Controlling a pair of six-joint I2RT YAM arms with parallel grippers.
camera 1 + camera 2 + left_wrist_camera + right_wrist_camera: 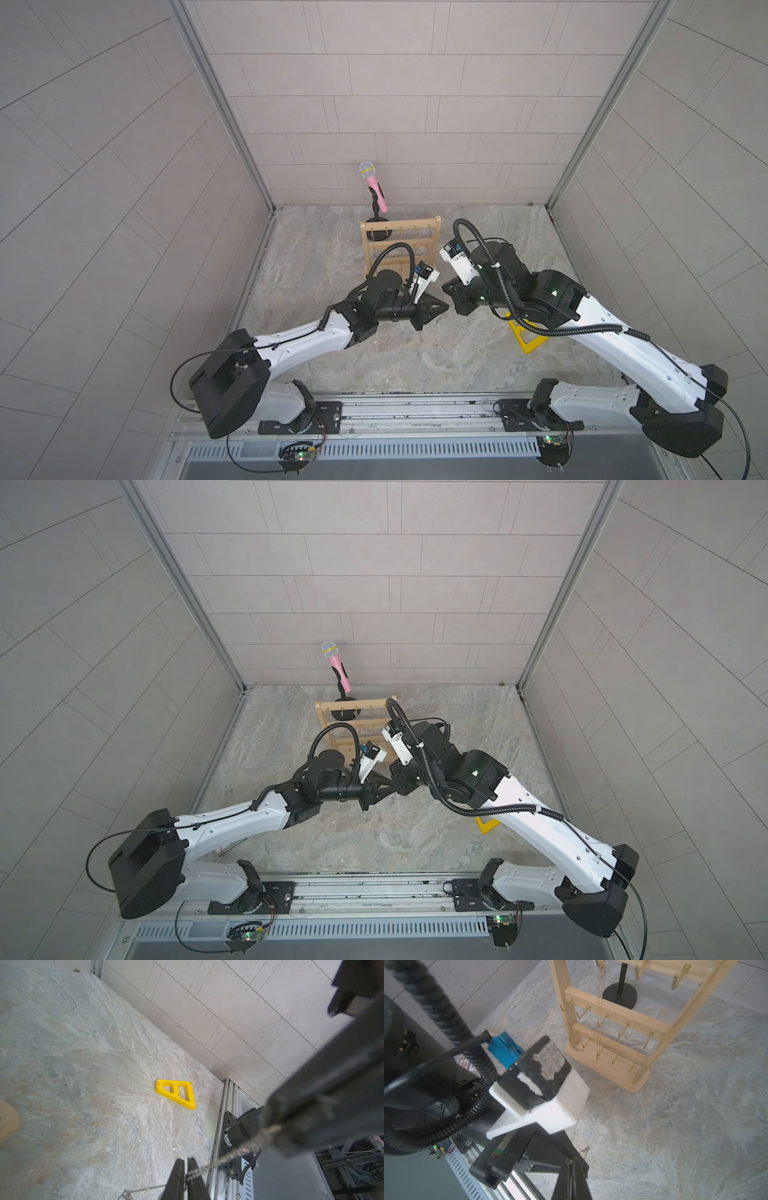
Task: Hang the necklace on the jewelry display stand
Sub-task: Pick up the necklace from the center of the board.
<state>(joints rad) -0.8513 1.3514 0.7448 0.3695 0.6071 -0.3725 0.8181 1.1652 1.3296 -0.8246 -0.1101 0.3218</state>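
Silver bead necklace (218, 1162) held between two sets of jaws, just in front of the wooden stand (612, 1022).

Left jaws are pinched together on one part of the chain and right jaws are closed on another, so its long axis runs from arm to arm above the worktop (83, 1064). The hooks lie beyond both, toward the back wall; the right jaws look slightly nearer. Count: one held necklace, one three-bar stand, one gold chain (600, 991) already hooked, one pink microphone (374, 185), one yellow triangle (176, 1093).

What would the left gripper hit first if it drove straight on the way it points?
Probably the right gripper, close ahead of the left gripper, both pinching the necklace; exact alignment is unclear.
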